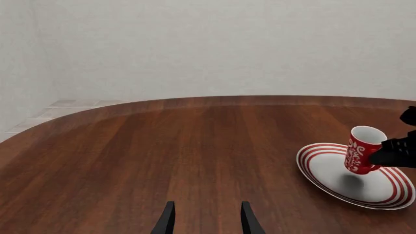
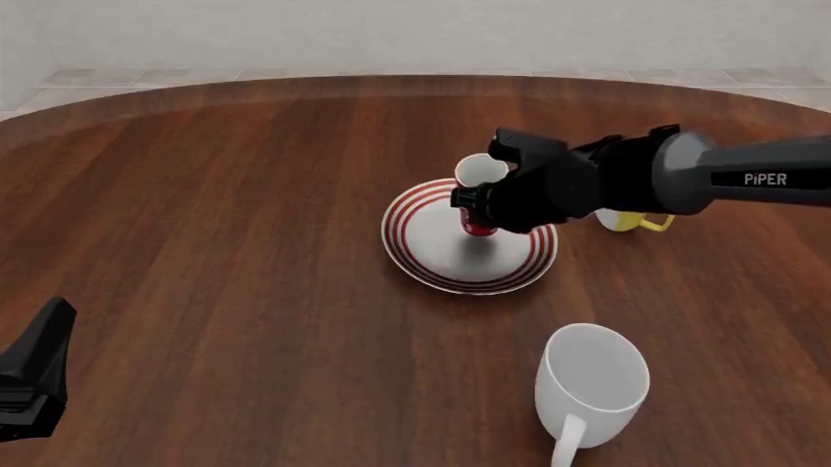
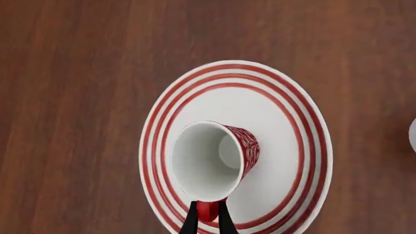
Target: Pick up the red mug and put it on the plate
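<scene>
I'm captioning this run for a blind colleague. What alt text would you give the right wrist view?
Seen from above, the red mug, white inside, hangs tilted over the plate, a white plate with red rings on a brown wooden table. The right end effector is shut on the mug's red handle.

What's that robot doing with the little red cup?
The right gripper is holding the red mug by its handle, just above the plate with red rings. The mug is tilted and casts a shadow on the plate, so it looks not quite set down yet. The left gripper is open over bare table, holding nothing. A large white mug and a yellow-and-white mug sit apart on the table.
</scene>
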